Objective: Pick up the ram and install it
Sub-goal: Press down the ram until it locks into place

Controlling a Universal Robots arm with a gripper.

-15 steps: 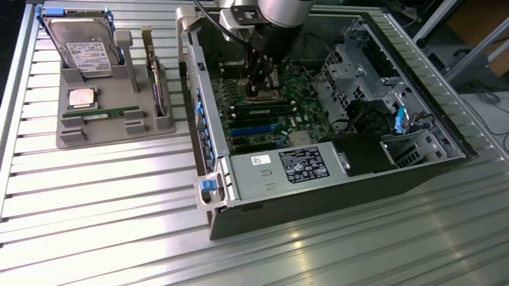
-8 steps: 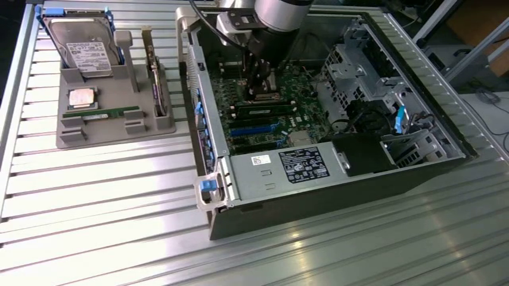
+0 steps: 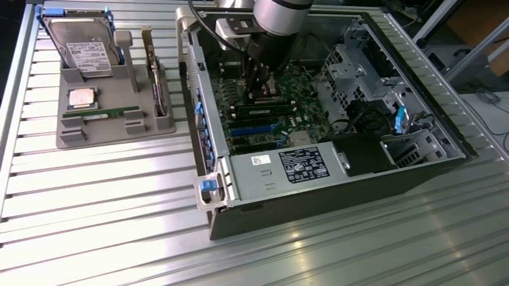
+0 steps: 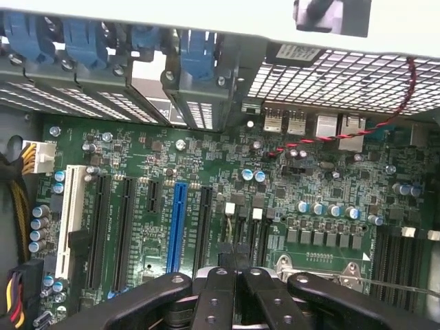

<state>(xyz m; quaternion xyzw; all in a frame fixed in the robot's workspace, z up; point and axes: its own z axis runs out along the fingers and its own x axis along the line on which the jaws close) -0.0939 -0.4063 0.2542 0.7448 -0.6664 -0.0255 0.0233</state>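
on the exterior view's left, a grey holder tray is sitting on the ribbed metal worktop. a hard drive is standing at the tray's far end, a square silver processor chip is lying nearer, and an expansion card is standing on edge along the tray's right side. the ram, a long narrow green stick, is lying in a slot across the near part of the tray, just nearer than the processor chip.

to the right of the tray, an open computer case is lying on its side with the green motherboard facing up. a second stick of memory is already sitting in the board near its middle. a power supply with a label is occupying the near end of the case.

the robot arm is reaching down into the far part of the case, and the claw is hanging over the motherboard, well apart from the ram on the tray, with the case wall between them. in the wrist view the claw is showing its black fingers pressed together at the middle with nothing visible between them, hovering above the board near a blue slot and a white slot. a red and black twisted wire is running across the board toward the mesh case wall.
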